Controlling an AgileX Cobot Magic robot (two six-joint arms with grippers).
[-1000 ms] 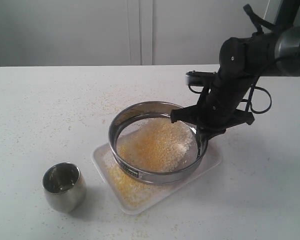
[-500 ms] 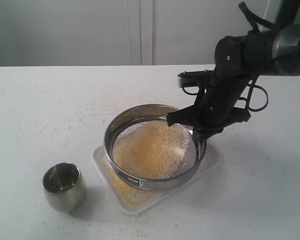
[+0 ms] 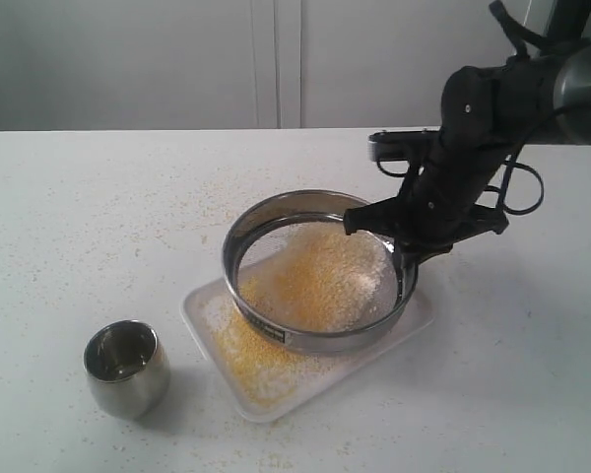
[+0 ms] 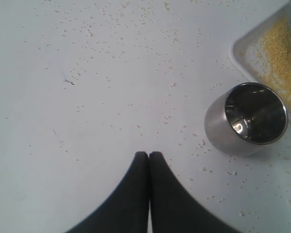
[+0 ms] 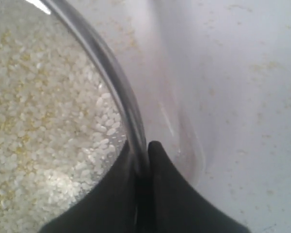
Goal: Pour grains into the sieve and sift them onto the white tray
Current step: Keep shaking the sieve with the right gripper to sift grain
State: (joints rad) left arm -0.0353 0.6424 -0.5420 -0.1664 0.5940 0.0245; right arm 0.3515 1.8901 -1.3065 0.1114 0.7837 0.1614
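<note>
The right gripper [image 5: 141, 148] pinches the sieve [image 3: 276, 333] by its rim, its black arm [image 3: 492, 99] bent steeply down from above. Grains [image 3: 315, 281] lie inside, just past its fingers, and the white tray [image 3: 209, 301] sits beneath. The left gripper [image 4: 149, 154], pressed together, hangs over the table [image 4: 87, 97] near the steel cup [image 4: 247, 119].

**Arm [image 3: 473, 148] crowds the sieve's [image 3: 320, 271] right; open table [image 3: 108, 217] to its left**

The right arm hangs over the sieve's right side, its gripper [image 3: 402, 256] clamped on the rim there and barring any approach. The white tray [image 3: 199, 307] juts out from under the sieve at front-left. Farther front-left of the sieve stands a steel cup [image 3: 126, 367], apart from the tray. Left of and behind the sieve, nothing stands on the table.
</note>
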